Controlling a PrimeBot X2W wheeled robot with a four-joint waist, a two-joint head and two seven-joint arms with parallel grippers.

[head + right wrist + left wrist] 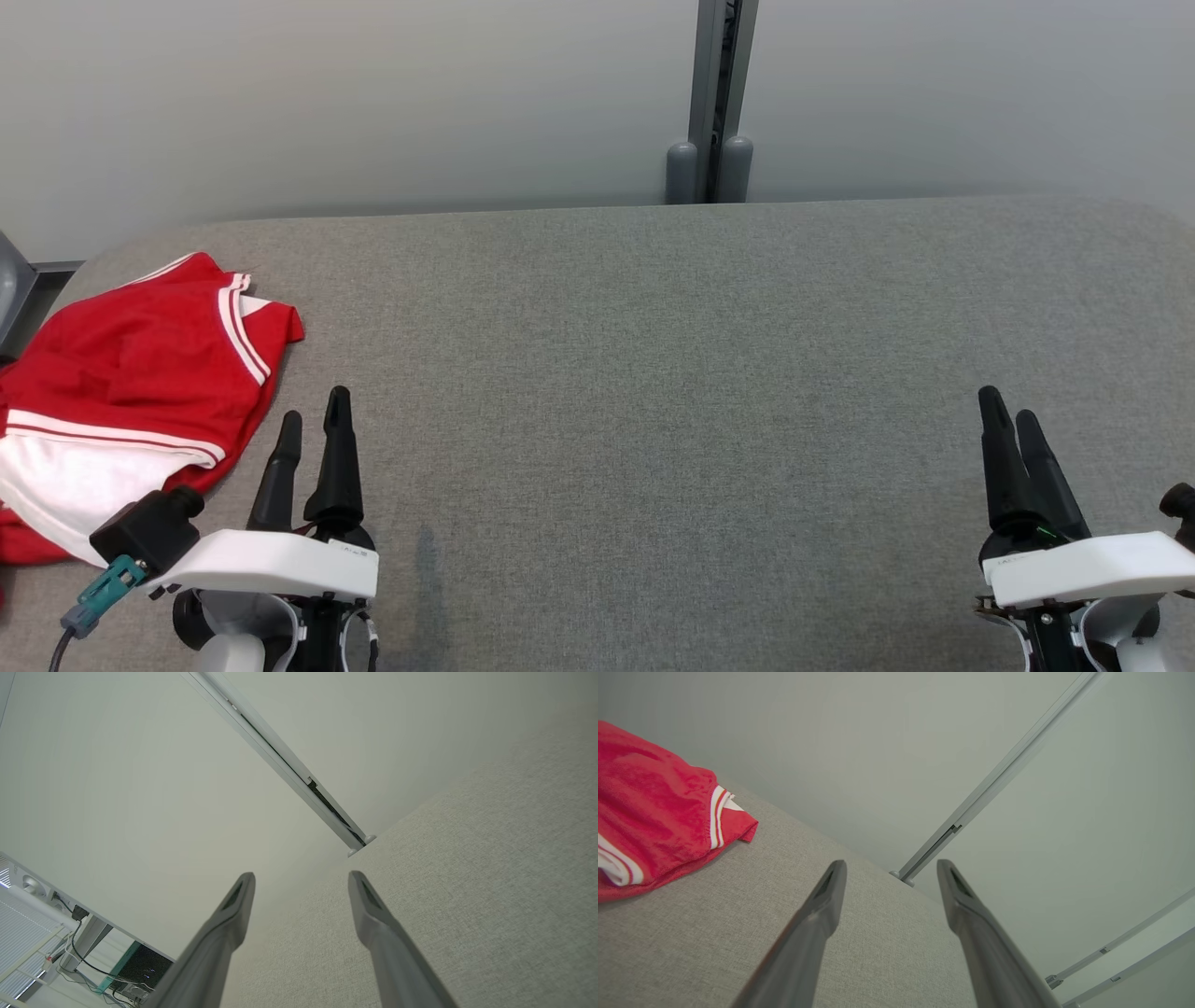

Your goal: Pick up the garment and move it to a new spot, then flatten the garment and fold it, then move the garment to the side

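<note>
The garment (pixel 131 373) lies bunched at the left edge of the table (pixel 653 392), just left of my left gripper (pixel 315 406) and not touching it. Both sets of fingers stand wide with nothing between them, and the right gripper (pixel 1007 404) is well apart at the near right. I'd make the pickup with the left: swing over the red heap, come down on a thick fold rather than the striped hem, pinch deep, and lift clear before carrying it toward the middle.
</note>
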